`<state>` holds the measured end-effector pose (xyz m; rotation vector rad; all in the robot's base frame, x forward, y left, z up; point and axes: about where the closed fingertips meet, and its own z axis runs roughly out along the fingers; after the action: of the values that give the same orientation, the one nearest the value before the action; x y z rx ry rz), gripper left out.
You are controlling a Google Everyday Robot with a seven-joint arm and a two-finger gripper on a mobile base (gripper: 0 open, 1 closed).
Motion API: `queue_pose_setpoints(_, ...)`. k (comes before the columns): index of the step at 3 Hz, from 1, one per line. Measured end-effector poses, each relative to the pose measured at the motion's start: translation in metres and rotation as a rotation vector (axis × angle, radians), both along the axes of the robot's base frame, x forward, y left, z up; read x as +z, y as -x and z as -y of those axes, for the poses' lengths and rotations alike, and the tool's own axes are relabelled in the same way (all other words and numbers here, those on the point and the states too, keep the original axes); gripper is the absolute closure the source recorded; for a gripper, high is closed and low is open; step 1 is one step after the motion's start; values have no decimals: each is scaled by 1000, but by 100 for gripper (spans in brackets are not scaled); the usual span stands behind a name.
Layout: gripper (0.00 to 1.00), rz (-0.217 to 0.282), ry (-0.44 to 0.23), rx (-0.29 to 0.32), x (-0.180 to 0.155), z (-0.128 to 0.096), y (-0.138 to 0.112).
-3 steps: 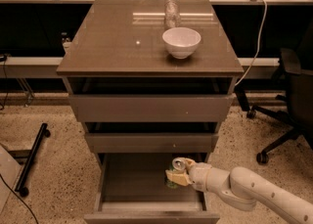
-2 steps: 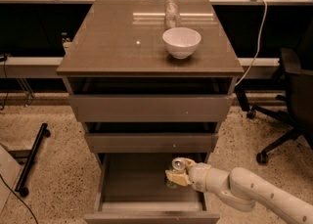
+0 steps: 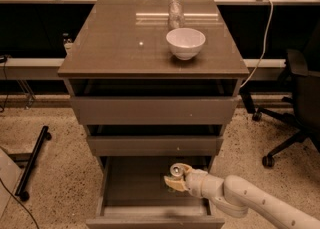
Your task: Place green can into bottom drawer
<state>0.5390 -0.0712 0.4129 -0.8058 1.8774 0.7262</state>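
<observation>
The bottom drawer of the grey-brown cabinet is pulled open, and its flat grey floor shows. My gripper reaches in from the lower right on a white arm and sits over the right middle of the drawer. Its yellowish fingers are closed around the green can. Only the can's round silver top shows clearly; its body is mostly hidden by the fingers. I cannot tell whether the can touches the drawer floor.
A white bowl and a clear glass jar stand on the cabinet top. The two upper drawers are slightly open. A black office chair stands to the right and a black wheeled bar lies on the floor to the left.
</observation>
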Motion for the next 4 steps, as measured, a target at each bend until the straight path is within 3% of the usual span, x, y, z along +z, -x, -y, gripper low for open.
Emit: queue_pose_setpoints(4, 100, -36, 132, -86, -122, -9, -35)
